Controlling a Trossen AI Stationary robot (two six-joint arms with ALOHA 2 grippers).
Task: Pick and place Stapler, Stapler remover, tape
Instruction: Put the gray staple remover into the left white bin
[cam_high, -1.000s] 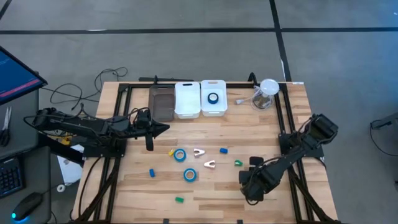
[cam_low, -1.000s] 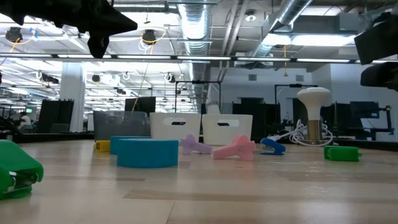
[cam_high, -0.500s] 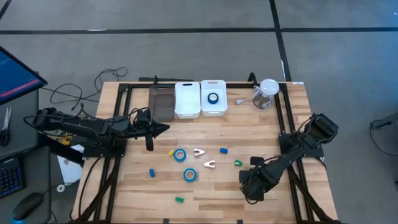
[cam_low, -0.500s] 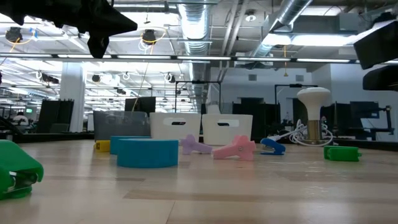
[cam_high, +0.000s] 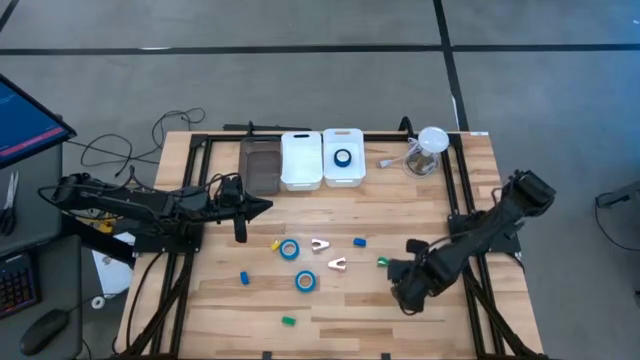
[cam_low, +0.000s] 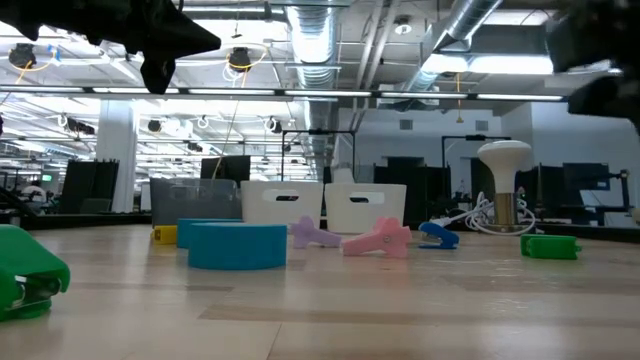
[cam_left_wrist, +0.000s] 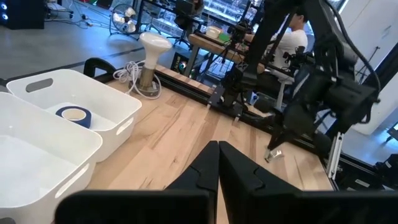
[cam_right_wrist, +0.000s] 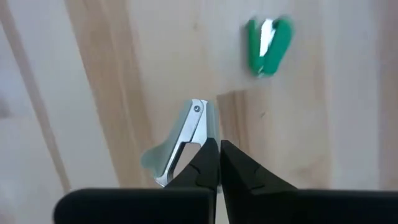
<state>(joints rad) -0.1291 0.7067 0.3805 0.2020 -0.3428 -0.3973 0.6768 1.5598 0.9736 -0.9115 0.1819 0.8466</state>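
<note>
Pale wooden plank table (cam_high: 330, 305) in an open workshop. 2 white plastic bins (cam_high: 301, 160); 1 holds a dark-blue tape roll (cam_high: 343, 157). Right gripper (cam_right_wrist: 217, 148) pinches a pale-blue staple remover (cam_right_wrist: 180, 144); a green stapler (cam_right_wrist: 268, 45) lies beyond it. Left gripper (cam_left_wrist: 217, 147) is closed, empty.

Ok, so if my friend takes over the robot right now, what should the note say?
The left hand is shut and empty, waiting over the table's left side.
The right hand is shut, with a silvery staple remover at its tips. I can't tell if it is gripped.
Done: first tape is in the white bin.
Left: second tape, third tape, pale remover, another pale remover, green stapler and the other small staplers, all lying on the table.
</note>
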